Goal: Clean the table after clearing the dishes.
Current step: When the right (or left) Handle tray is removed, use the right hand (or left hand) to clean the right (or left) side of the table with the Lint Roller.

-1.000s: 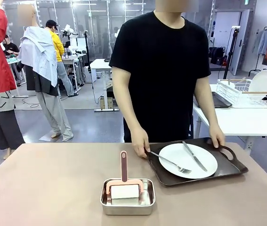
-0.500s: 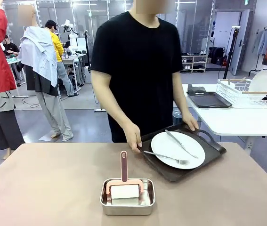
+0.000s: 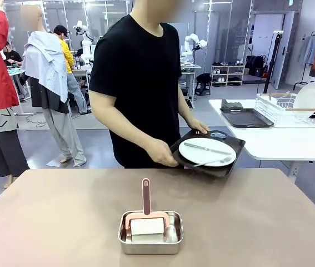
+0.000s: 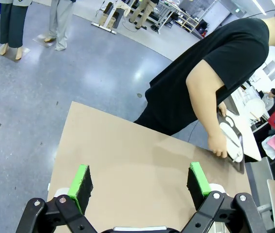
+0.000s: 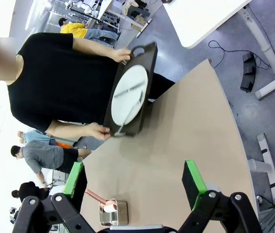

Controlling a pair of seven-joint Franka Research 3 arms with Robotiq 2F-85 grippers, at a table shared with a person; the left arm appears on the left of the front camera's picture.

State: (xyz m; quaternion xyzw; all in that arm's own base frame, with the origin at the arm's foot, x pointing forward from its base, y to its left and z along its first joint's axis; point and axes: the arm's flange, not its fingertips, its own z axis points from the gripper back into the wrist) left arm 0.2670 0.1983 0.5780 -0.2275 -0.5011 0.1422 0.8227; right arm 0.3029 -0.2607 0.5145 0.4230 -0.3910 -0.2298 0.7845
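The brownish-taupe surface [image 3: 46, 222] fills the lower part of the front view. At its far edge, near 12 o'clock, a person in a black T-shirt [image 3: 135, 83] stands side-on and holds a dark tray [image 3: 219, 170] lifted clear of the surface toward 1 o'clock, with a round white plate [image 3: 193, 151] on it. A small steel pan [image 3: 150, 246] with a white block and an upright pink handle sits at 6 o'clock; the left gripper [image 4: 141, 183] and right gripper [image 5: 133, 180] hang above the surface, jaws spread wide with nothing between them, and a knife [image 3: 207, 149] and fork [image 3: 215, 162] lie on the plate.
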